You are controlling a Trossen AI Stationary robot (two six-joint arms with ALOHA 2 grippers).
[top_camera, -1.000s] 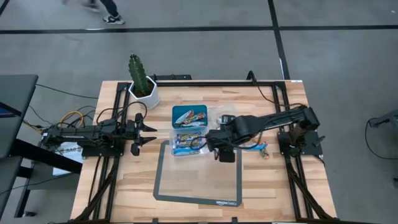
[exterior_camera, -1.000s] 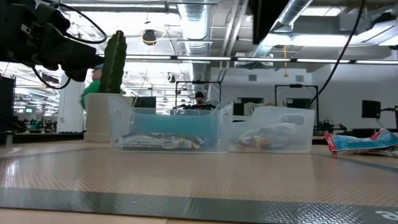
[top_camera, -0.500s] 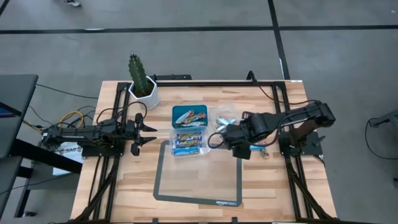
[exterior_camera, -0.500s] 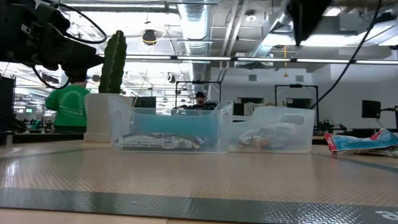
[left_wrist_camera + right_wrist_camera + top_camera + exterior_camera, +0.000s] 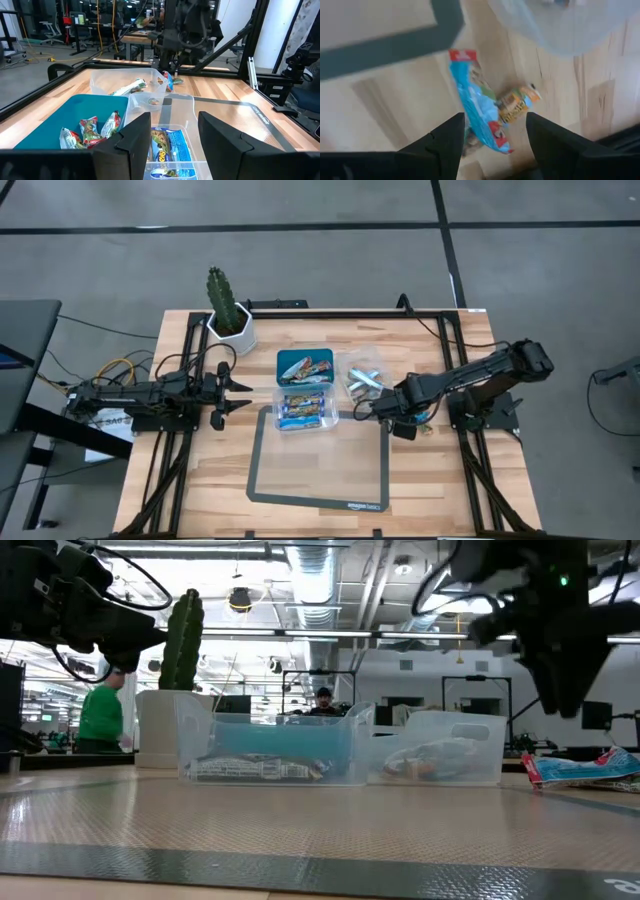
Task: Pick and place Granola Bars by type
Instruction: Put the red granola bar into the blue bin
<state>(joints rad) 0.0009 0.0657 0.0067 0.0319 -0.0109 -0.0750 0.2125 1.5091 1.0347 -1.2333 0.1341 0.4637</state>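
Note:
Two loose granola bars lie flat on the wood right of the grey mat: a blue one (image 5: 477,107) and an orange multicolour one (image 5: 517,104), also seen in the high view (image 5: 420,420). My right gripper (image 5: 495,150) (image 5: 383,413) hangs open above them, fingers pointing down. More bars lie sorted in a teal tray (image 5: 304,365), a clear tub of blue bars (image 5: 304,410) and a second clear tub (image 5: 362,375). My left gripper (image 5: 243,395) waits open, left of the tubs.
A grey mat (image 5: 318,460) covers the near middle of the table. A potted cactus (image 5: 228,310) stands at the far left. The metal frame rails (image 5: 460,370) run along both sides. A person in green (image 5: 103,715) moves in the room behind.
My right gripper has travelled from beside the clear tub of blue bars toward the table's right edge and come down lower, ending above the loose bars. The left arm has kept still. A person in the background has walked across.

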